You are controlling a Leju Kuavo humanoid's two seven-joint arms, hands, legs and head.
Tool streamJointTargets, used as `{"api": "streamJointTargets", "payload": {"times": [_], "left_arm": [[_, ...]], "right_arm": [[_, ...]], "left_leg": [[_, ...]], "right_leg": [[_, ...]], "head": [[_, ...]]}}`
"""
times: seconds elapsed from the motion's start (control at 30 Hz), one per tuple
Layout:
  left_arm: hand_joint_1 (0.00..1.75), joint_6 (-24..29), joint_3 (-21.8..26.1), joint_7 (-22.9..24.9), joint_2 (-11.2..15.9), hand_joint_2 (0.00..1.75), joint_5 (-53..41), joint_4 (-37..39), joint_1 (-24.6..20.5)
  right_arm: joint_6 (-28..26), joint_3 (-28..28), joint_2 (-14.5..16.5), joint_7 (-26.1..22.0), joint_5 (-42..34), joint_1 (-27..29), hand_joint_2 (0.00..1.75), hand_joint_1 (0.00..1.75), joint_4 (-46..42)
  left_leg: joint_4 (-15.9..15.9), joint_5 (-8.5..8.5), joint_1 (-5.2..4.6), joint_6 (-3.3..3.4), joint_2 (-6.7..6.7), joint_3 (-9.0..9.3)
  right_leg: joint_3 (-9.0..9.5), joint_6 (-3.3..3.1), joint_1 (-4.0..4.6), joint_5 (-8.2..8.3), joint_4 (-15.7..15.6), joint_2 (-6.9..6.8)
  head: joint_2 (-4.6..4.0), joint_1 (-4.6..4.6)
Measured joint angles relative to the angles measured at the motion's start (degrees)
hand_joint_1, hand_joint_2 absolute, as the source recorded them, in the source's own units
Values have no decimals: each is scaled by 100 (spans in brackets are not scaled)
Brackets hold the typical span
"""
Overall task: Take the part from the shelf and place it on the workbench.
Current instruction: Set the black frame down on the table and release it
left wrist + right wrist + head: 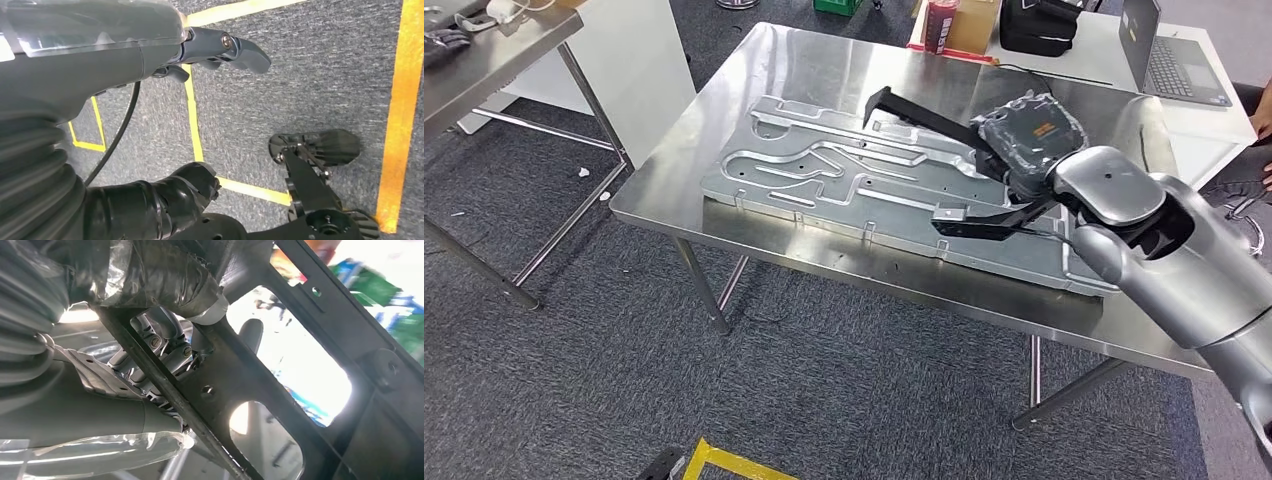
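The part (921,111) is a black metal frame with two long arms. My right hand (1027,135), wrapped in clear plastic, grips it at one end. It hangs just above the large ribbed aluminium plate (824,170) that lies on the steel workbench (824,50); I cannot tell whether it touches the plate. In the right wrist view my right hand's fingers (167,347) curl round a bar of the part (305,310). My left hand (150,50) hangs beside my body over the grey carpet, thumb out, holding nothing.
A second steel table (484,50) stands at the far left. Behind the workbench a white table carries a laptop (1174,60), a black bag (1039,25) and a box with a red can (942,25). A person's hand (1262,112) shows at the right edge. Yellow tape (724,462) marks the floor.
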Motion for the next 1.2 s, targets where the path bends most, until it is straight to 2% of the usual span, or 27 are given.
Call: {"api": "streamJointTargets", "payload": {"times": [0.17, 0.67, 0.97, 1.2], "left_arm": [[0, 5, 0, -1, -14, 175, -7, -9, 13], [0, 66, -2, 61, -14, 175, -137, -15, 12], [0, 153, 6, 225, -28, 175, -289, -19, 10], [0, 52, 64, 240, -60, 175, -357, -20, 21]], "right_arm": [[-10, 15, 186, 20, 21, 81, 175, 175, 34], [3, 15, 282, 20, 98, 123, 175, 175, 60], [168, 25, 559, 19, 404, 127, 175, 175, 95], [163, 16, 541, 5, 443, 184, 175, 175, 92]], "left_leg": [[0, 5, 1, -8, -10, -11], [0, 5, 1, -8, -8, -11], [0, 5, 1, -8, -5, -10], [0, 6, 1, -9, -4, -10]], "right_leg": [[-4, -1, 0, -1, 3, -11], [-6, -1, 0, 0, 3, -9], [-10, -1, 0, 0, 4, -7], [-10, -2, 0, 0, 2, -5]], "head": [[0, 1], [0, 0], [0, 1], [0, 1]]}}
